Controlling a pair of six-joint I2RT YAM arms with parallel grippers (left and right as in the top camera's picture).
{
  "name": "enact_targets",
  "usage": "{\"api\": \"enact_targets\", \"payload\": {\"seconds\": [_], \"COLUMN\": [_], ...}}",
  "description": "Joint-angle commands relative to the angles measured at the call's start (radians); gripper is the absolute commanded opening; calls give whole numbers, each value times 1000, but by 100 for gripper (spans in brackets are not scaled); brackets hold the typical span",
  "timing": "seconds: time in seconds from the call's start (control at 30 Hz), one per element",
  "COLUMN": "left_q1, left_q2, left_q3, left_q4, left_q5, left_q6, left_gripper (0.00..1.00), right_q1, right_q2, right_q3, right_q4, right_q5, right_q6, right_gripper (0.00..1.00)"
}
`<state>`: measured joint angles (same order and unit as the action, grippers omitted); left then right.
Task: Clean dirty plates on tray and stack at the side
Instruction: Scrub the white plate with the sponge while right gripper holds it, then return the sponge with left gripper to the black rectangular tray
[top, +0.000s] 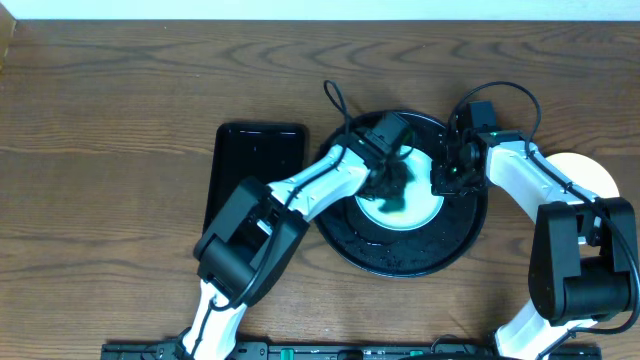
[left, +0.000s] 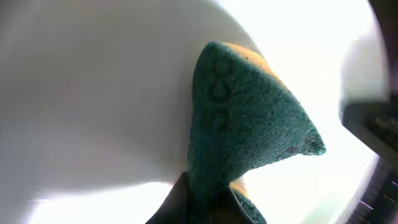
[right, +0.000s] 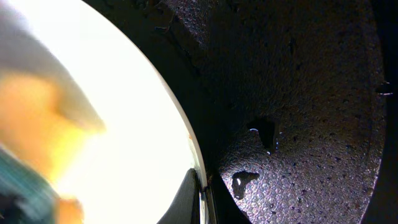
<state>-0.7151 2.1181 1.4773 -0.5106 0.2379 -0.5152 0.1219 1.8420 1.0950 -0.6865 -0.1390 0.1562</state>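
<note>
A pale mint plate (top: 415, 212) lies in the round black tray (top: 400, 255). My left gripper (top: 392, 175) is shut on a green and yellow sponge (left: 245, 130) and presses it onto the plate's surface (left: 93, 93). My right gripper (top: 447, 180) is shut on the plate's right rim (right: 198, 186), one finger inside, one outside. The plate looks washed-out white in the right wrist view (right: 124, 124). A pale yellow plate (top: 590, 175) lies on the table at the far right, partly behind my right arm. The light blue plate is out of view.
A smaller black rectangular tray (top: 255, 165) lies left of the round tray. Water drops (right: 264, 132) sit on the round tray's textured floor. Cables loop above the tray's far edge (top: 335, 100).
</note>
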Motion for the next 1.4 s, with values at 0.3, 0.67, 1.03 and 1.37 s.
{"api": "enact_targets", "payload": {"seconds": [0.3, 0.67, 1.03, 1.37], "left_q1": [-36, -118, 117, 412], "left_q2": [37, -76, -361, -393], "left_q3": [17, 92, 92, -58], "left_q4": [-183, -288, -531, -555], "left_q5": [-789, -629, -377, -270], "left_q6": [94, 71, -21, -14], "left_gripper": [7, 8, 10, 25], "right_q1": [12, 12, 12, 12], "right_q2": [34, 34, 34, 34], "right_q3": [-11, -11, -11, -11], "right_q4": [-2, -5, -4, 0], "right_q5": [22, 23, 22, 21], "right_q6": [0, 0, -1, 0], "right_gripper": [1, 1, 1, 1]}}
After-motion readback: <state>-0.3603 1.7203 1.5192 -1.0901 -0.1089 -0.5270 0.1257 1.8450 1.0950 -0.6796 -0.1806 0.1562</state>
